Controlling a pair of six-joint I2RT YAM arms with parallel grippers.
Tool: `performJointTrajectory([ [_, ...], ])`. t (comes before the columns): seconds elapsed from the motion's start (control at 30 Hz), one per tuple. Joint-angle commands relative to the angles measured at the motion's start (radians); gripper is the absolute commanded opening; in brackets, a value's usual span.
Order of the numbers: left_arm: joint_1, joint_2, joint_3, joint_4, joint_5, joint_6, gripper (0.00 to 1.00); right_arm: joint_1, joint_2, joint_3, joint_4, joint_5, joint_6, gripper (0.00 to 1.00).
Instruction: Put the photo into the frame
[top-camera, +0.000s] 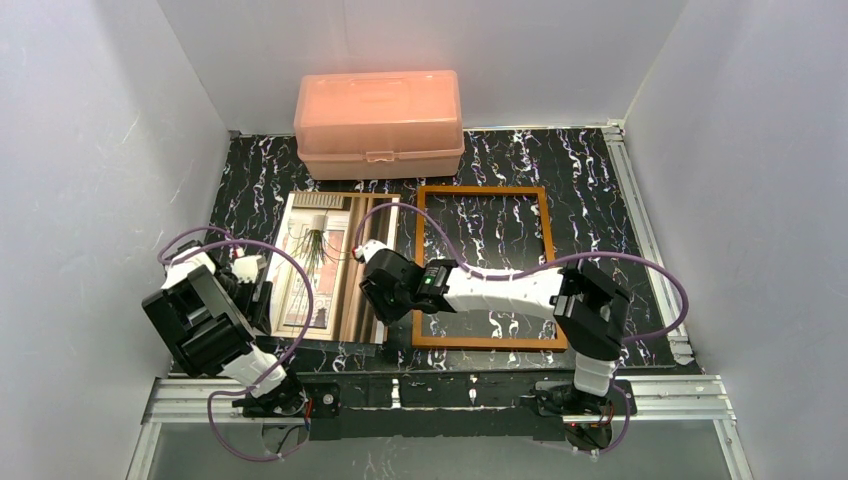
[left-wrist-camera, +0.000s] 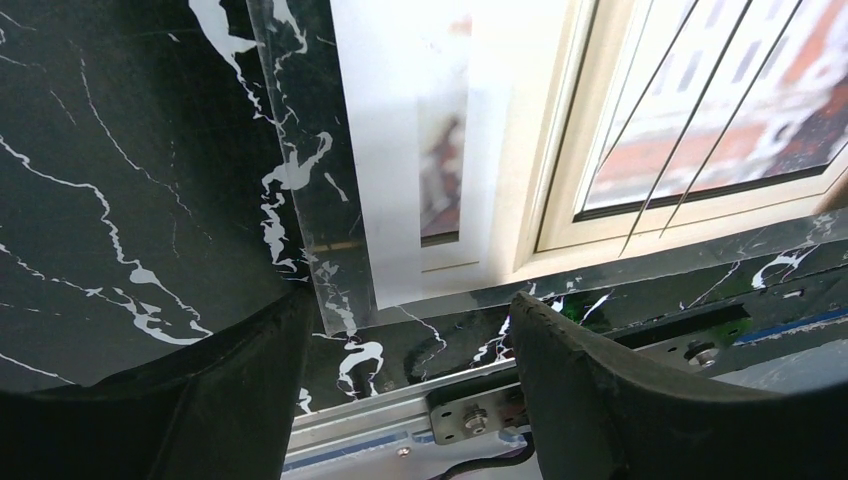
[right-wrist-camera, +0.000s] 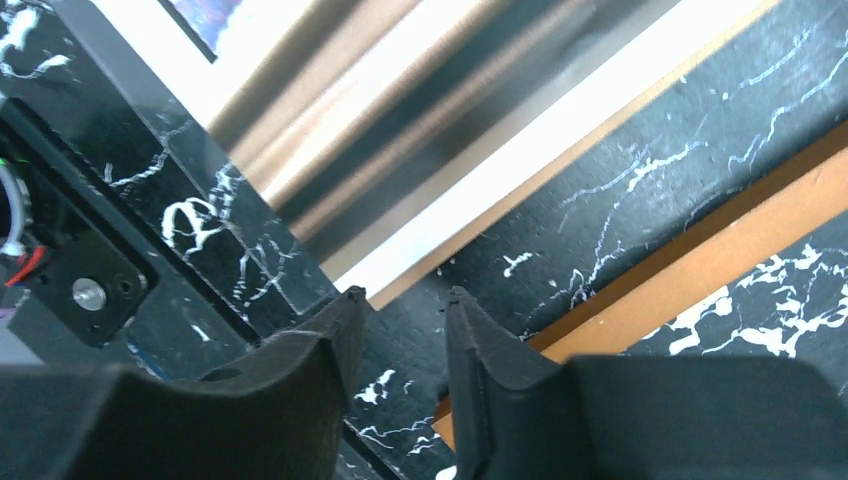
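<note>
We judge the photo (top-camera: 330, 262), flat on the desk (top-camera: 600, 200) left of the frame (top-camera: 483, 190), light, glossy, bendy: pinch its near edge. Left fingers (left-wrist-camera: 230, 400) spread, right fingers (right-wrist-camera: 300, 370) narrowly apart, both empty.

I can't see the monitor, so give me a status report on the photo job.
Left gripper open, right gripper narrowly open, both empty. Photo lying flat, left of frame. Frame empty, right arm lying across it.

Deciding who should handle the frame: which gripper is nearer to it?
Right. The right gripper hangs just beside the frame's left side, between it and the photo. The left gripper is beyond the photo, at its left side.
</note>
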Motion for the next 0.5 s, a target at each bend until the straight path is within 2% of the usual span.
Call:
performJointTrajectory([
  [0.0, 0.015, 0.013, 0.017, -0.01, 0.05, 0.009, 0.71, 0.015, 0.02, 0.097, -0.008, -0.014, -0.055, 0.4],
  [0.3, 0.028, 0.021, 0.006, -0.013, 0.077, 0.009, 0.71, 0.021, 0.075, 0.051, 0.105, -0.134, -0.045, 0.22],
  [0.47, 0.028, 0.016, 0.011, -0.028, 0.115, -0.004, 0.7, 0.02, 0.088, 0.009, 0.162, -0.176, -0.036, 0.2],
])
